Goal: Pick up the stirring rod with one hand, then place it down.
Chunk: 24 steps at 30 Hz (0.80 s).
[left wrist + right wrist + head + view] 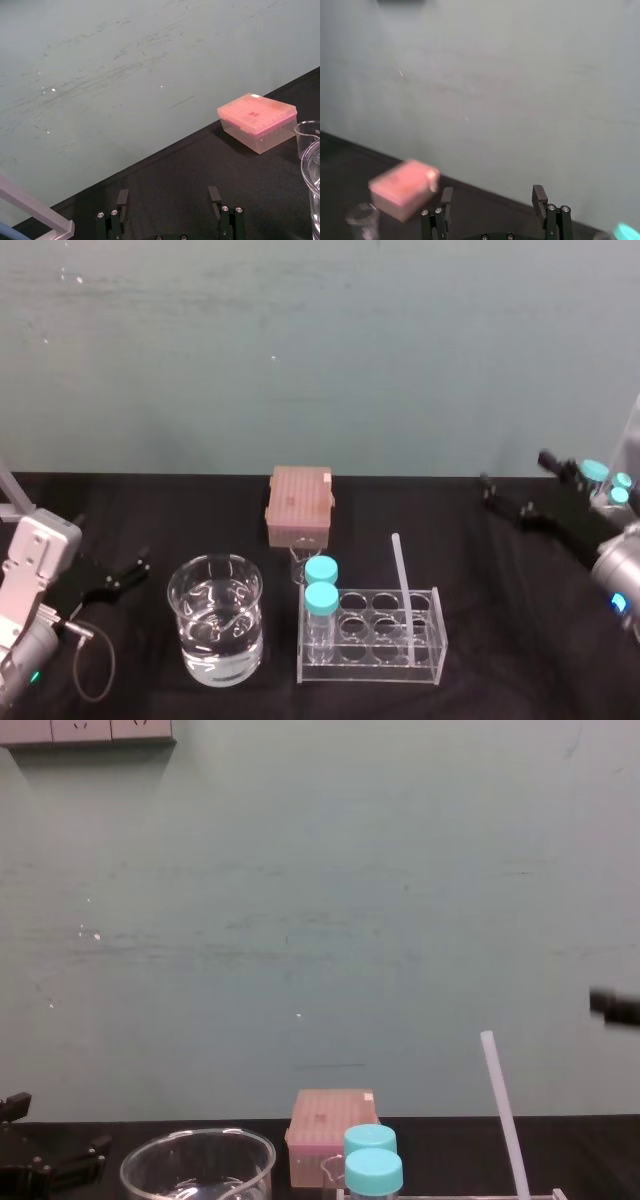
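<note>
A long, thin, translucent white stirring rod (404,592) is standing in the right-end column of a clear acrylic tube rack (432,660) on the black tabletop (500,580). Which row of that column it is sitting in cannot be told. The rod is leaning slightly, its top tipped to the left and toward the wall, and it is rising well above the rack. In the chest view its upper part is showing against the pale green wall (300,920).

Two clear vials with light blue caps (321,585) are standing in the rack's left-end column, one behind the other. Just left of the rack, a clear glass beaker holding water (215,632) is sitting on the tabletop. A pink rectangular plastic box (299,504) is lying behind the rack, near the wall.

The left gripper (168,192) is hovering low at the left edge of the tabletop, well apart from the rod, with its fingers (122,198) standing apart and holding nothing. The right gripper (493,191) is hanging at the far right, behind and to the right of the rack, also clear of the rod. Its fingers (538,194) are spread and empty too.
</note>
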### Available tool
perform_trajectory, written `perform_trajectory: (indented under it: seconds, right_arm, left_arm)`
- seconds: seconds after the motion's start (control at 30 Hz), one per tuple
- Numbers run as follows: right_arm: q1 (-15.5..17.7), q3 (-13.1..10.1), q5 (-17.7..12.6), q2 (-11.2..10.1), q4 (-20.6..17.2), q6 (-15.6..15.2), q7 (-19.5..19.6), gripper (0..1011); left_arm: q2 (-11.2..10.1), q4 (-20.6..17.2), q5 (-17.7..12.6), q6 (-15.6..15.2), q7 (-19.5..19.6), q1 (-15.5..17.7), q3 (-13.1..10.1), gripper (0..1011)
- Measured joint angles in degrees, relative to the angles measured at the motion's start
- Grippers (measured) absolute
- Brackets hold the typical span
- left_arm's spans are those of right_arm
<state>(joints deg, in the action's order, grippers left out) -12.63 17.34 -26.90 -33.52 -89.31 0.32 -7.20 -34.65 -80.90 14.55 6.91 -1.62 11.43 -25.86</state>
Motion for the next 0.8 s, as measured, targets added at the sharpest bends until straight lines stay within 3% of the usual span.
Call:
perform_trajectory:
  seconds: [0.13,0.17,0.27,0.4,0.47,0.6,0.8]
  right_arm:
    - [-0.2,-2.8,-5.9,-1.4,-4.1,-4.0,-5.2,1003]
    - [-0.2,-3.8,-8.4,-2.3,-5.7,-5.6,-8.0,1003]
    - [0.0,-5.1,-11.7,-3.7,-7.6,-7.4,-12.6,1003]
    - [0.5,-6.0,-17.5,-8.0,-10.8,-9.7,-22.2,1003]
    - [0.6,-5.8,-19.0,-10.2,-11.6,-10.1,-26.4,1003]
    - [0.6,-4.3,-19.8,-13.3,-12.5,-10.6,-31.2,1003]
    - [0.0,-0.7,-18.5,-15.9,-13.1,-12.1,-33.6,1003]
  left_arm:
    - [0.0,0.0,0.0,0.0,0.0,0.0,0.0,1005]
    - [0.0,0.0,0.0,0.0,0.0,0.0,0.0,1005]
    - [0.0,0.0,0.0,0.0,0.0,0.0,0.0,1005]
    - [0.0,0.0,0.0,0.0,0.0,0.0,0.0,1005]
    - [0.0,0.0,0.0,0.0,0.0,0.0,0.0,1005]
    - [0.0,0.0,0.0,0.0,0.0,0.0,0.0,1005]
    - [0.0,0.0,0.0,0.0,0.0,0.0,0.0,1005]
